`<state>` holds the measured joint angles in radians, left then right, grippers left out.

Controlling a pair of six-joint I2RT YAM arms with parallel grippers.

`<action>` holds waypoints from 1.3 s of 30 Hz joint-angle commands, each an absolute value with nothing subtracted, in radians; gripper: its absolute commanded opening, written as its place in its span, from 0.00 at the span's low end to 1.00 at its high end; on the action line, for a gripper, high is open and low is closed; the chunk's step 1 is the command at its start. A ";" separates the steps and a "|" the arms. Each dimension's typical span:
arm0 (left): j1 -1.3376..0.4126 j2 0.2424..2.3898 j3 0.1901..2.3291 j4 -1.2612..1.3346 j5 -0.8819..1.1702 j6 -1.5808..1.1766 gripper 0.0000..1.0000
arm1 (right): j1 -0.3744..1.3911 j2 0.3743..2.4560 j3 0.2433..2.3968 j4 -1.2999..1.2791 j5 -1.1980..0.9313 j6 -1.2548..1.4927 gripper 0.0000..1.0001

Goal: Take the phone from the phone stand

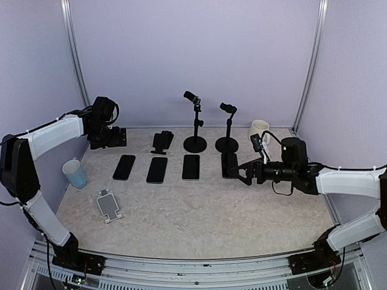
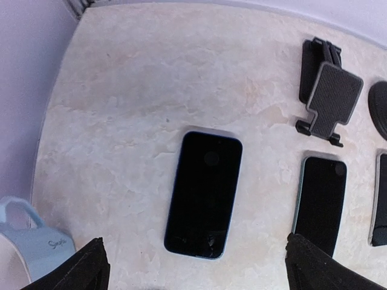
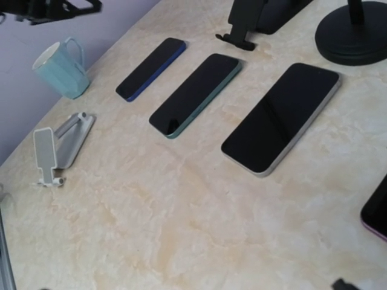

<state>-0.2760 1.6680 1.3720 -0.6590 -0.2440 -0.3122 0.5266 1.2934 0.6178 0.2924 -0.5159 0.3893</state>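
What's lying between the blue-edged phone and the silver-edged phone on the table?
A green-edged phone, lying flat and apart from both; the right wrist view shows it best.

Black phone [image 2: 204, 194] lying flat, stand [image 2: 331, 96] nearby

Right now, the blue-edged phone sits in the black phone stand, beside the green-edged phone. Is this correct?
Not quite: the blue-edged phone lies flat on the table, beside the green-edged phone. The black phone stand is empty, as the left wrist view shows.
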 commanded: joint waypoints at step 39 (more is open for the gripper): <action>-0.735 1.338 0.733 -0.819 -0.531 -1.184 0.99 | 0.517 1.292 0.569 0.349 -0.577 0.418 1.00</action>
